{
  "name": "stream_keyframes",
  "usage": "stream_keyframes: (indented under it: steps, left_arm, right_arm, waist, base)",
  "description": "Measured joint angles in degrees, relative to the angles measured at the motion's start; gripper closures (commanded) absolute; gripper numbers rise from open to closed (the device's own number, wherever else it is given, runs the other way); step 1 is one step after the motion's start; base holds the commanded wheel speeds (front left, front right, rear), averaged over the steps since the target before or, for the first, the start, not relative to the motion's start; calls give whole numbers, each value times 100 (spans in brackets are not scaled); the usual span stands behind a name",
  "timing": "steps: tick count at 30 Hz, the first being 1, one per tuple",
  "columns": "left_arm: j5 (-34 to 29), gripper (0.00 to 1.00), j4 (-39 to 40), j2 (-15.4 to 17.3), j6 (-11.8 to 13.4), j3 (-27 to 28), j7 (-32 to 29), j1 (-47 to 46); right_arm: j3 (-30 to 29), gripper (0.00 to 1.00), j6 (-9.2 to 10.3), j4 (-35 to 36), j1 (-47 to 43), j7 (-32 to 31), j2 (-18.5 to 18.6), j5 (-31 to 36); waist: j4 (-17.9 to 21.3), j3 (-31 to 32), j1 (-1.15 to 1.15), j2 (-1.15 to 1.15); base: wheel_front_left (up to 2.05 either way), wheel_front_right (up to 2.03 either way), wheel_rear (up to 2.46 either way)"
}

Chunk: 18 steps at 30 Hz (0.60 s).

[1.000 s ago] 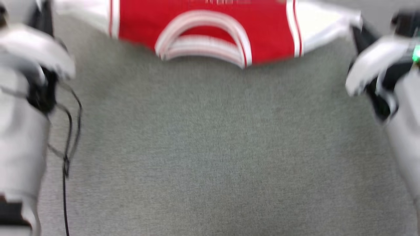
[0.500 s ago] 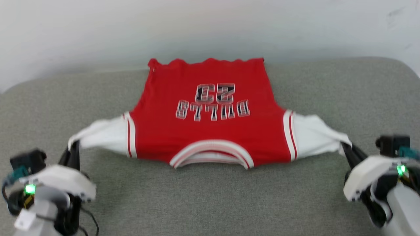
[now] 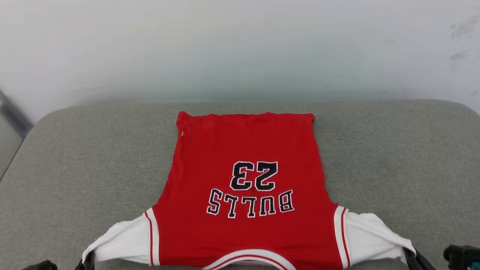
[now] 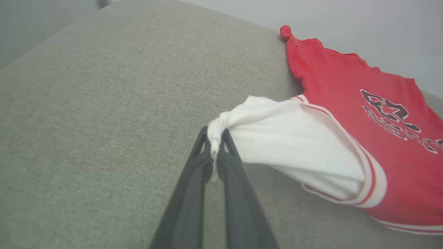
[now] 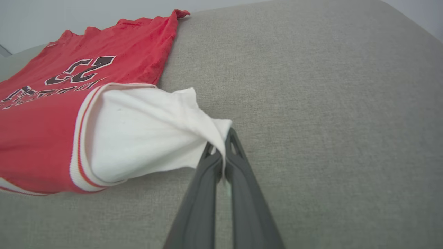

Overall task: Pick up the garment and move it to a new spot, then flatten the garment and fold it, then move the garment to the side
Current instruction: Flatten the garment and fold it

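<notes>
The garment (image 3: 243,157), a red jersey with white sleeves and a black "BULLS 23" print, lies spread on the grey cushion, hem toward the wall and collar toward me. My left gripper (image 4: 214,138) is shut on the tip of one white sleeve (image 4: 297,138), and that sleeve is pulled out to a point. My right gripper (image 5: 221,140) is shut on the tip of the other white sleeve (image 5: 138,131) in the same way. In the head view the left gripper (image 3: 88,260) and right gripper (image 3: 408,257) just peek in at the bottom corners.
The grey cushion (image 3: 393,150) has rounded far corners and bare fabric on both sides of the garment. A pale wall (image 3: 240,48) rises right behind its far edge. A dark strip (image 3: 11,108) runs at the far left.
The head view has tilted up from the near cushion to the wall, so the camera moved. Both grippers keep their hold on the sleeve tips; the garment lies stretched out as before.
</notes>
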<state>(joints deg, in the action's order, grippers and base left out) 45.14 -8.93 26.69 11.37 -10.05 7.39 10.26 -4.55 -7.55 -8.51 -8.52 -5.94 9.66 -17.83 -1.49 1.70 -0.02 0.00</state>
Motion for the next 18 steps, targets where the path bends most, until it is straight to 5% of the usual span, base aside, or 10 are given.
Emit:
stream_keyframes:
  steps: [8, 10, 11, 12, 18]
  left_arm:
    - [-47, 100, 683, 30, 175, -169, -214, 322]
    - [-113, 100, 770, 20, 174, -260, -227, 291]
    - [-163, 100, 823, 13, 174, -308, -227, 247]
    - [-187, 100, 872, -1, 174, -346, -230, 179]
    - [-374, 100, 1151, -75, 177, -492, -189, -229]
  right_arm:
    - [-114, 100, 2, 1196, -922, -769, -430, 633]
    - [-80, 80, 3, 1245, -908, -829, -469, 602]
    - [-77, 53, 3, 1260, -861, -821, -486, 599]
    - [-80, 2, 4, 1256, -773, -814, -503, 559]
    - [-277, 0, 5, 971, 356, -346, -581, 343]
  waist:
    - [-152, -65, 1, 0]
    - [-171, -107, 1, 0]
    - [-178, -134, 1, 0]
    - [-187, -165, 1, 0]
    - [-234, -506, 2, 0]
  base:
    - [0, 0, 0]
    - [0, 0, 0]
    - [0, 0, 0]
    - [0, 0, 0]
    - [0, 0, 0]
